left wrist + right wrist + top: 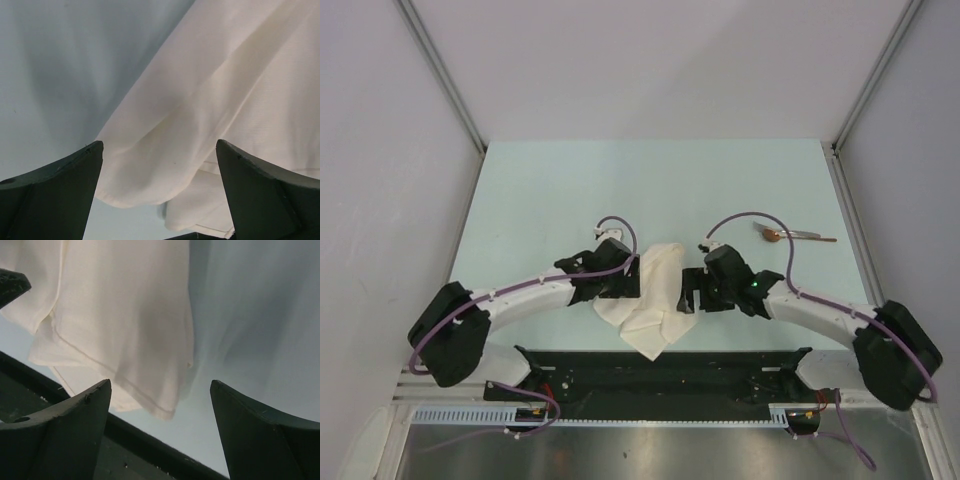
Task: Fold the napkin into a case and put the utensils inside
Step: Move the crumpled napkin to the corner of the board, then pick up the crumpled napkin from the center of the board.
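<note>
The cream napkin (653, 296) lies rumpled and partly doubled over near the table's front edge, between my two grippers. My left gripper (632, 279) is open at its left side; in the left wrist view the cloth (220, 110) fills the space ahead of the spread fingers (75, 185). My right gripper (686, 292) is open at its right side; in the right wrist view a hemmed corner of the napkin (125, 325) hangs ahead of the fingers (80, 425). The spoon (795, 236) lies apart at the far right, coppery bowl to the left. No folded case shows.
A black rail (660, 370) runs along the table's front edge just in front of the napkin; it also shows in the right wrist view (150, 450). Metal frame posts (440, 70) flank the pale green table (620, 190).
</note>
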Tool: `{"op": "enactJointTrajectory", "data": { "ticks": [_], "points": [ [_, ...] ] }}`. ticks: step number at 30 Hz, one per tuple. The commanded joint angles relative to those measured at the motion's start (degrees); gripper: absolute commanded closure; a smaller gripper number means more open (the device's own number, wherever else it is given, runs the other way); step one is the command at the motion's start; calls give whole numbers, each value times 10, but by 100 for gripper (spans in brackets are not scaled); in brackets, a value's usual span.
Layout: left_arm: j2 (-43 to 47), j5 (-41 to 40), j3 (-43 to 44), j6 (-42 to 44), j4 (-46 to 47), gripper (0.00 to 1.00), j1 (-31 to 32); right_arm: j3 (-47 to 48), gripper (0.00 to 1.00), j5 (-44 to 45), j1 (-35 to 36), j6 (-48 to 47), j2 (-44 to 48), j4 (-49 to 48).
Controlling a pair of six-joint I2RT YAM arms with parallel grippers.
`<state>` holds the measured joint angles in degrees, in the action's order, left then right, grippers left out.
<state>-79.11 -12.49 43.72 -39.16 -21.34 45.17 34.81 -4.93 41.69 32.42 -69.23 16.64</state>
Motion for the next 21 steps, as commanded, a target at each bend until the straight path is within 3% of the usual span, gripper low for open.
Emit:
{"op": "enactJointTrajectory", "data": {
  "ticks": [1,3,7,8,9,10,11,13,14,21],
  "points": [
    [-17,-8,-29,-24,33,4,-24,40,18,-6,30,-3,-88,-67],
    [-34,4,-45,-27,45,10,-33,54,26,23,41,-6,-121,-58],
    [-36,19,-63,-24,61,41,-47,75,44,75,46,-16,-119,-9],
    [-32,21,-62,-16,60,56,-52,79,49,94,45,-20,-108,0],
    [-14,19,-57,-12,56,64,-58,84,59,105,44,-26,-87,14],
    [-3,19,-53,-3,42,86,-61,91,67,115,43,-38,-75,42],
    [11,11,-40,0,32,98,-65,106,84,132,34,-46,-62,58],
    [72,1,-23,14,0,100,-72,128,98,152,23,-61,-18,107],
    [98,-4,-13,22,-12,100,-75,153,100,170,11,-75,-3,122],
    [327,-122,104,71,-86,100,-89,272,100,197,-56,-151,133,234]
  ]
}}
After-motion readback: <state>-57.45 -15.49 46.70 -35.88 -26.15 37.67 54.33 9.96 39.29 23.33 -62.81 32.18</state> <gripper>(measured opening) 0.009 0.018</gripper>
